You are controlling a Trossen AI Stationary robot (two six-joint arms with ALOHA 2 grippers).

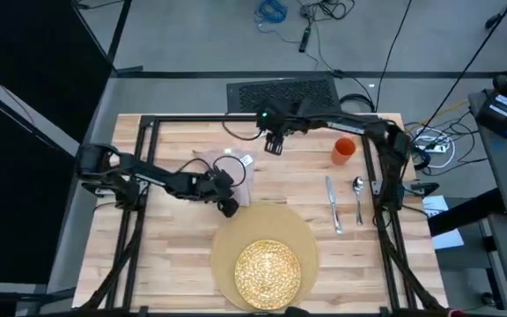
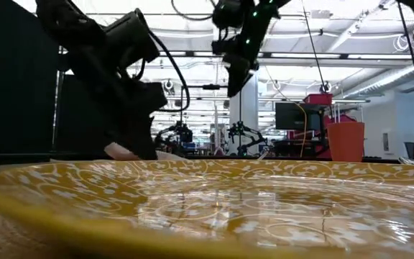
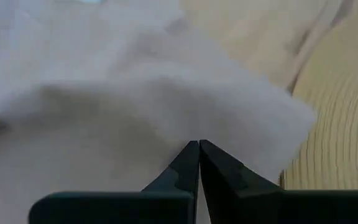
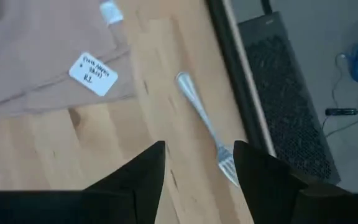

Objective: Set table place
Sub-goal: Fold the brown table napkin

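- While the left claw pinches a fold of the beige napkin, fingers together on the cloth, it sits low at the napkin's near corner, just beside the rim of the placemat.
- Over the far side of the bench the right claw hangs with fingers apart and holding nothing, above the fork, which lies on bare wood close to the far frame rail, just beside the napkin.
- Done so far, by my reading: the yellow plate rests on the placemat at the near edge; the knife and spoon lie side by side to the right of the mat, with the orange cup beyond them.
- Left to do, I judge: the napkin is rumpled and off to the left behind the mat, so it needs laying flat beside the plate, and the fork must come down to join it.
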